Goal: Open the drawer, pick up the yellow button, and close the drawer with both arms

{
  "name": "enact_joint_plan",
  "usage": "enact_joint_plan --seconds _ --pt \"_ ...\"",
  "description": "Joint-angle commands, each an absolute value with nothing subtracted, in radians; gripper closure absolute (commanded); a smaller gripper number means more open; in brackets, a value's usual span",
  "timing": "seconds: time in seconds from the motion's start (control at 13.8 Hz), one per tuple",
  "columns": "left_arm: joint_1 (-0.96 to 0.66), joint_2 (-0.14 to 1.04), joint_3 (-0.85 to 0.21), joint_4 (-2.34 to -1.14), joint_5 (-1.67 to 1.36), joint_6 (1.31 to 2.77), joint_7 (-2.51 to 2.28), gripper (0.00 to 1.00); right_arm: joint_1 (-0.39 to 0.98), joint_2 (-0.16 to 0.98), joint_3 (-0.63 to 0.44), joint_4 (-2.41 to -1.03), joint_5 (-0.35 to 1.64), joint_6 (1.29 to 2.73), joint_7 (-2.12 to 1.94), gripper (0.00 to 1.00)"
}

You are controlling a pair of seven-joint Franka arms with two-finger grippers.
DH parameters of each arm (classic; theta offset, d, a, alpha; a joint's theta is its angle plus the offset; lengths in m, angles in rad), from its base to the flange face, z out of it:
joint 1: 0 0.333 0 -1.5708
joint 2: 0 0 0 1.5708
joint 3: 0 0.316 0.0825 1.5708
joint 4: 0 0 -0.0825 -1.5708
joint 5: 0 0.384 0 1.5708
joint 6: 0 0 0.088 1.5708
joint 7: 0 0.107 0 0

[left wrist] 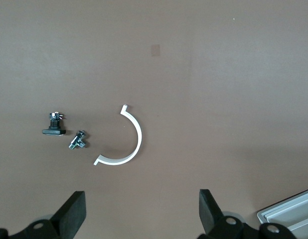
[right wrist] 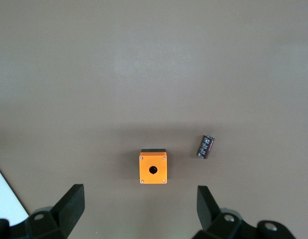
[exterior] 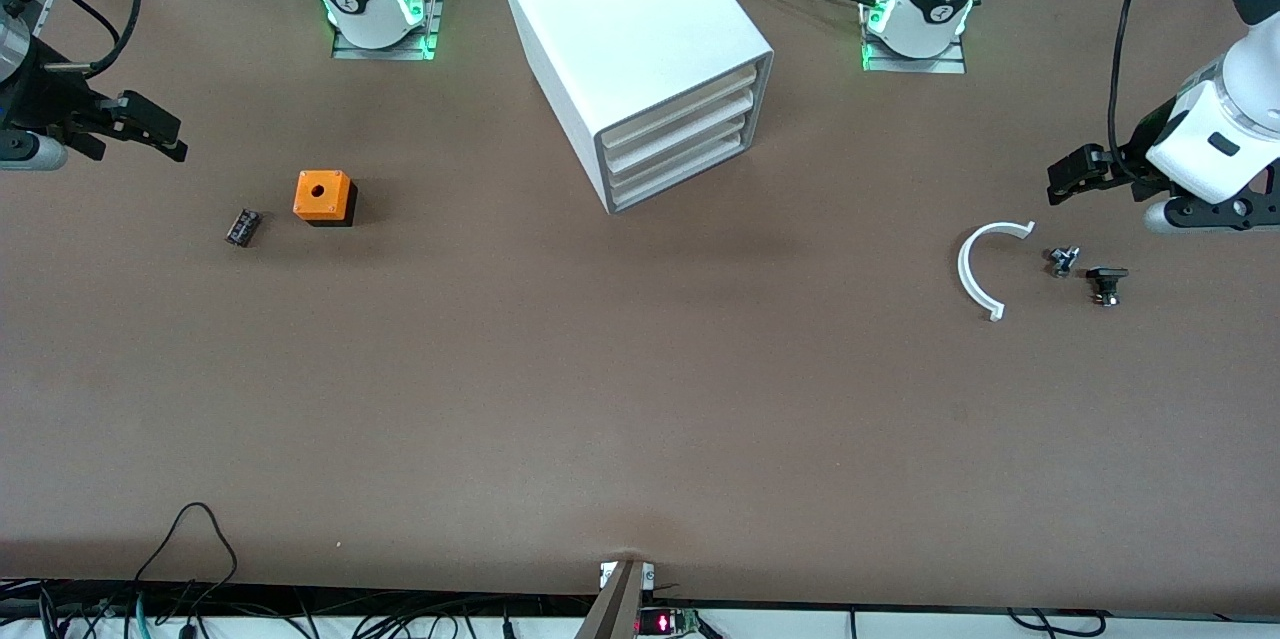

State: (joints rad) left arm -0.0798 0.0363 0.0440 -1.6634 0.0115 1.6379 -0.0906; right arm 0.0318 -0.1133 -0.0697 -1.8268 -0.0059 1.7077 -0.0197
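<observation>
The white cabinet (exterior: 630, 19) stands at the middle of the table between the arm bases, its stacked drawers all shut. The drawer (exterior: 680, 109) is the top one, flush with the frame. The button is hidden. My left gripper (exterior: 1060, 181) is open and empty over the table at the left arm's end, beside a white half ring; its own view shows the wide-apart fingers (left wrist: 141, 209). My right gripper (exterior: 165, 134) is open and empty over the right arm's end, with the fingers also spread in its own view (right wrist: 140, 204).
An orange cube with a round hole (exterior: 323, 196) (right wrist: 153, 168) and a small dark cylinder (exterior: 242, 227) (right wrist: 205, 146) lie at the right arm's end. A white half ring (exterior: 980, 269) (left wrist: 125, 144), a small metal part (exterior: 1062, 260) (left wrist: 77, 140) and a black knob (exterior: 1106, 281) (left wrist: 54, 125) lie at the left arm's end.
</observation>
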Motion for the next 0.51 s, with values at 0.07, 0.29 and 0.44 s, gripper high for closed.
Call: enact_joint_plan --seconds 0.07,0.29,0.44 --pt "-0.078 0.060 0.045 -1.623 0.035 1.618 -0.100 0.00 0.037 -0.132 -0.071 -1.838 -0.014 1.700 -0.015 0.00" --pt "-0.080 0.061 0.040 -1.623 0.043 1.617 -0.095 0.00 0.037 -0.130 -0.071 -1.838 -0.014 1.700 -0.015 0.00" --pt "-0.080 0.061 0.037 -1.621 0.041 1.617 -0.095 0.00 0.037 -0.132 -0.071 -1.838 -0.014 1.700 -0.015 0.00"
